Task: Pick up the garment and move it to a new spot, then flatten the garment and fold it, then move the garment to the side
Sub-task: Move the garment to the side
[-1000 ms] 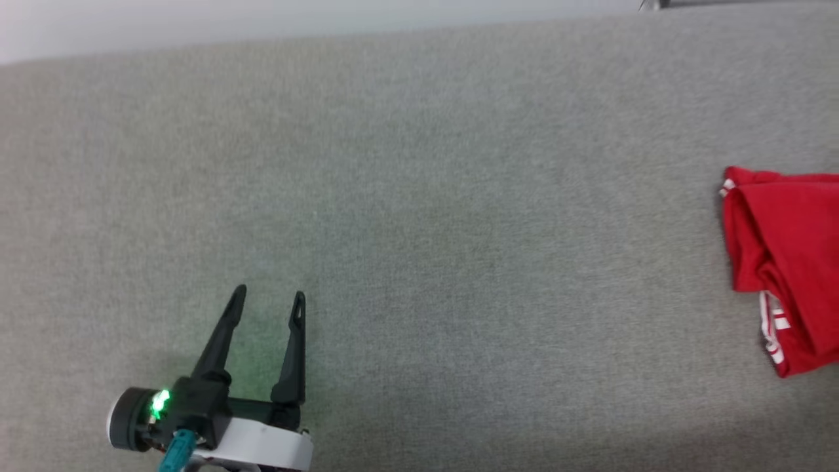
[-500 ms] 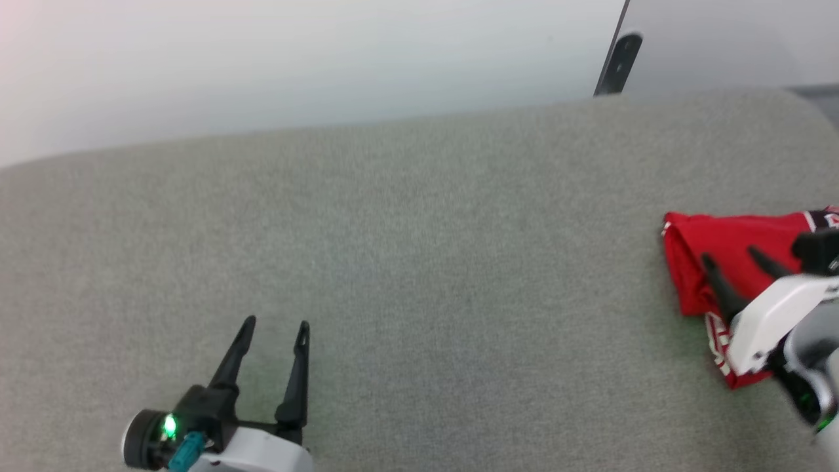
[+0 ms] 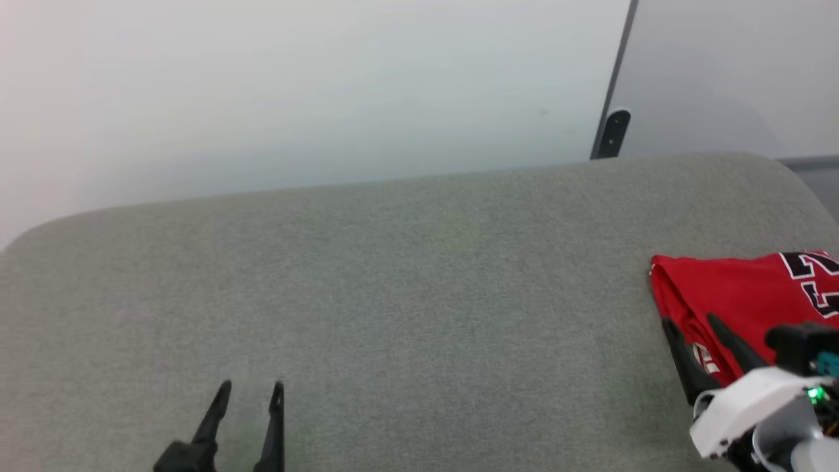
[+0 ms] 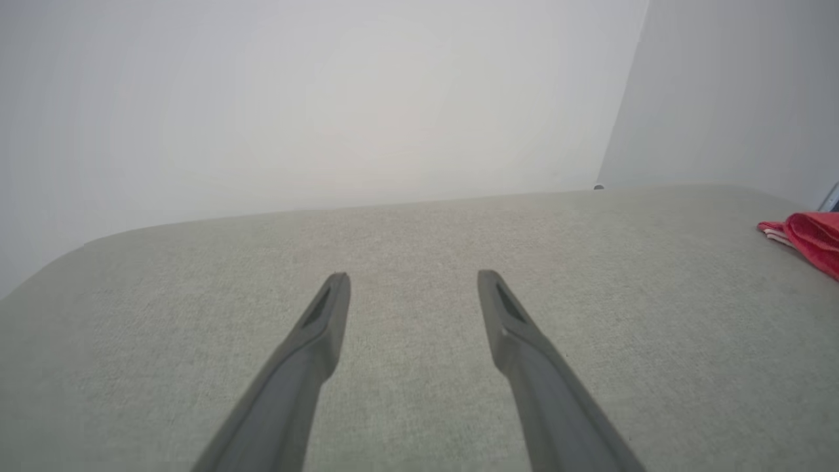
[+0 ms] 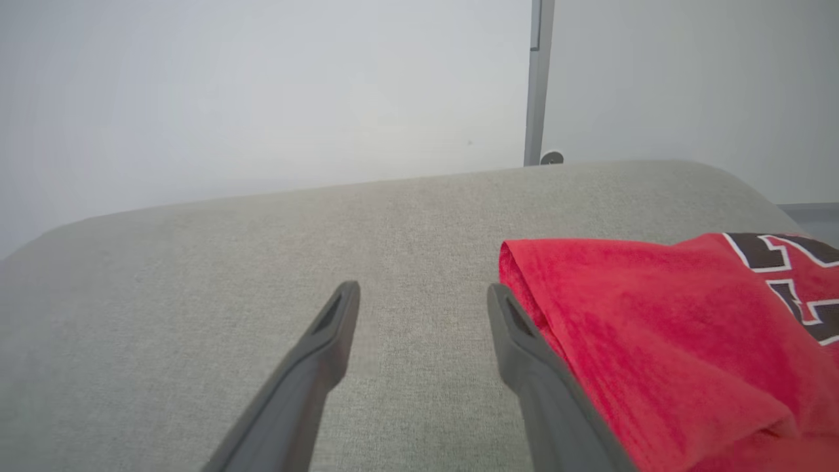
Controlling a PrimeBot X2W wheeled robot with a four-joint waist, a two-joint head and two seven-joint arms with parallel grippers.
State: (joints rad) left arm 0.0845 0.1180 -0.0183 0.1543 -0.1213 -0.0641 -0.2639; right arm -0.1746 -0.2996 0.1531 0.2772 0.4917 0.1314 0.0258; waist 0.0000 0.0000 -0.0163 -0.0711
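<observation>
Black white-edged numerals (image 5: 754, 250) on red garment (image 3: 734, 295), cut by frame edge, not readable.

The left pincer (image 3: 252, 387) and right pincer (image 3: 688, 322) have long dark tapered fingers (image 4: 314, 341); the right wrist (image 3: 741, 400) is white, green-lit.

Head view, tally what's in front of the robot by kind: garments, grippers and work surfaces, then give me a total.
Garments: 1, the folded red garment, at the right end of the surface
Grippers: 2, the left gripper and the right gripper, both open
Work surfaces: 1, the grey padded surface
Total: 4
</observation>
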